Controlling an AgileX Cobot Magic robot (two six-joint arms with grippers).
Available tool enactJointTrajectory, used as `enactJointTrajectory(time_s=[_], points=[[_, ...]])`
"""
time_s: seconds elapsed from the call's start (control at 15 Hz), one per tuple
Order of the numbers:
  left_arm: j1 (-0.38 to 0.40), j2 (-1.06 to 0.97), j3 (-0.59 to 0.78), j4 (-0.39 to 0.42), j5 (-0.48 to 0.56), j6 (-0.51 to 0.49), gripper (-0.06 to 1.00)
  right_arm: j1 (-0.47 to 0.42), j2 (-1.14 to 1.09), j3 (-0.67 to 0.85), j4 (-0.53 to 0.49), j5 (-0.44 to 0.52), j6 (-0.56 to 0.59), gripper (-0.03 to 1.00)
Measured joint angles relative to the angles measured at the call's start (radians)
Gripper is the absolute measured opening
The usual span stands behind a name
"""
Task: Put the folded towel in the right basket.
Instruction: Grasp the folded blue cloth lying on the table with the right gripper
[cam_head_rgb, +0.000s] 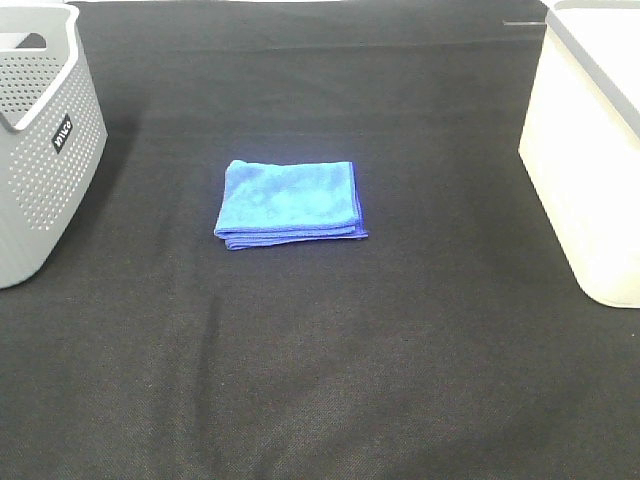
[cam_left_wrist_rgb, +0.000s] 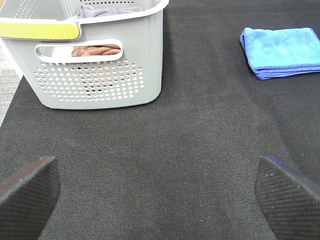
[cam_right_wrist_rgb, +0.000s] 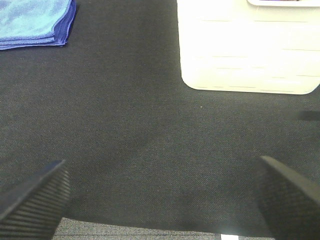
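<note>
A folded blue towel (cam_head_rgb: 290, 203) lies flat on the black mat at the middle of the table. It also shows in the left wrist view (cam_left_wrist_rgb: 281, 51) and in the right wrist view (cam_right_wrist_rgb: 34, 22). The right basket (cam_head_rgb: 590, 150) is white and stands at the right edge; its wall shows in the right wrist view (cam_right_wrist_rgb: 247, 50). My left gripper (cam_left_wrist_rgb: 155, 195) is open and empty, well short of the towel. My right gripper (cam_right_wrist_rgb: 160, 197) is open and empty, near the table's front edge. Neither arm shows in the exterior high view.
A grey perforated basket (cam_head_rgb: 45, 150) stands at the left edge; the left wrist view (cam_left_wrist_rgb: 100, 65) shows cloths inside it. The black mat (cam_head_rgb: 320, 380) covers the table.
</note>
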Motion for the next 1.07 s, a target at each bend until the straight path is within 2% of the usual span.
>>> enactJointTrajectory(time_s=[1.07], points=[[0.0,0.0,0.0,0.0,0.0,0.0,0.99,0.0,0.0,0.0,0.008,0.0,0.0,0.96]])
